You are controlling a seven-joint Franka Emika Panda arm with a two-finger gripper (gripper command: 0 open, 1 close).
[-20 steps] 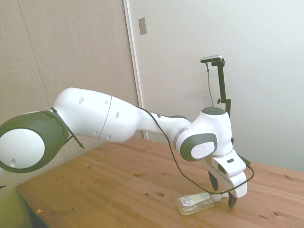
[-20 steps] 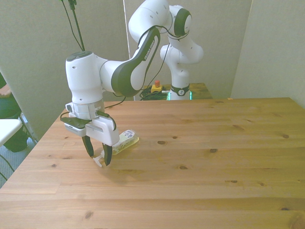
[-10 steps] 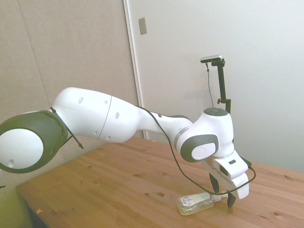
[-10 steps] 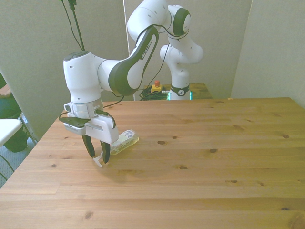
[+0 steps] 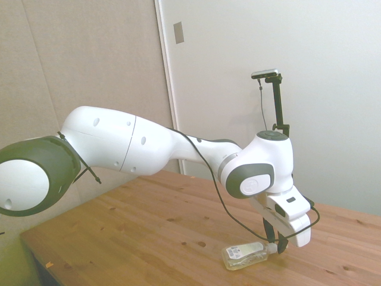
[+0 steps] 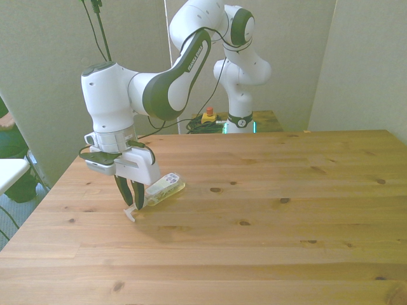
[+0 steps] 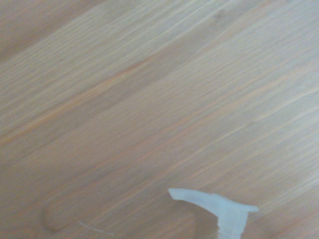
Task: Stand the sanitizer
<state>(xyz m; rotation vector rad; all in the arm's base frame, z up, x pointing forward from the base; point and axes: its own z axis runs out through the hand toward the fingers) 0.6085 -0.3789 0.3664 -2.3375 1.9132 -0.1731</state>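
The sanitizer [image 6: 164, 188] lies on its side on the wooden table [image 6: 267, 216], in the left middle of the front view — your gripper [image 6: 134, 202] sits at its pump end, fingers drawn close about the neck. Whether they actually pinch it, you cannot tell. The white pump nozzle [image 7: 215, 206] shows blurred in the wrist view.
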